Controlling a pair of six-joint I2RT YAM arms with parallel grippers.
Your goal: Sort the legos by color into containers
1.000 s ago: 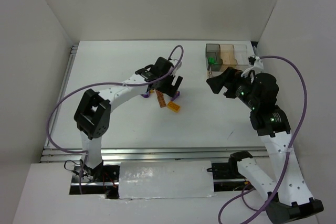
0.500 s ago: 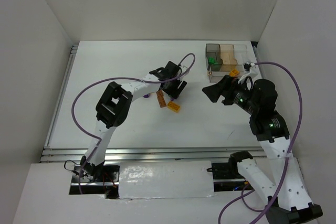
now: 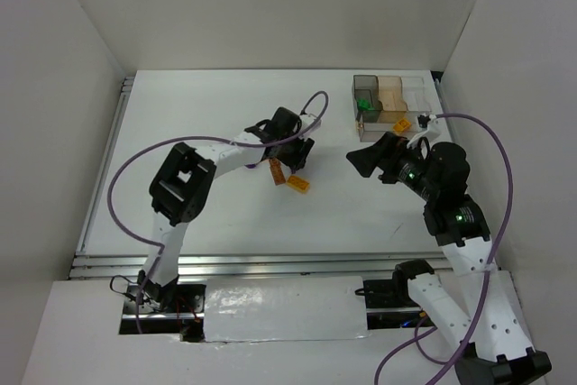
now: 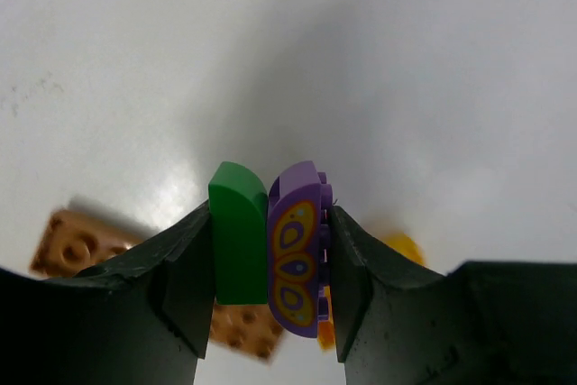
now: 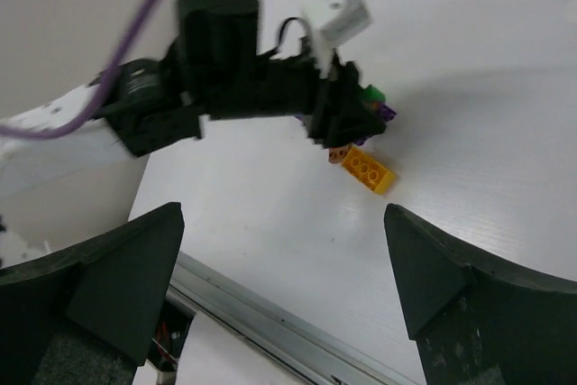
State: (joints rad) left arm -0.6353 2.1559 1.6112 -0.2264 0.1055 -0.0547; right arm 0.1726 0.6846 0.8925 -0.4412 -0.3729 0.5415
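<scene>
My left gripper (image 4: 269, 223) is shut on two legos at once, a green brick (image 4: 239, 241) and a purple butterfly-printed piece (image 4: 296, 250), pinched side by side just above the table. Under it lie brown legos (image 4: 77, 245) and a yellow one (image 4: 401, 248). From above, the left gripper (image 3: 293, 152) sits mid-table beside a brown brick (image 3: 276, 171) and a yellow brick (image 3: 297, 184). The containers (image 3: 392, 87) stand at the back right, with a green lego (image 3: 363, 105) and an orange one (image 3: 401, 123) inside. My right gripper (image 3: 365, 158) hangs open and empty in front of the tray.
White walls close in the table on the left, back and right. A metal rail (image 3: 270, 263) runs along the near edge. The right wrist view looks across at the left gripper (image 5: 347, 114) and the yellow brick (image 5: 367, 170). Purple cables loop over both arms.
The left gripper's jaws have closed on the green and purple pieces, and its arm has shifted pose. The right gripper has drifted slightly left and stayed open.
</scene>
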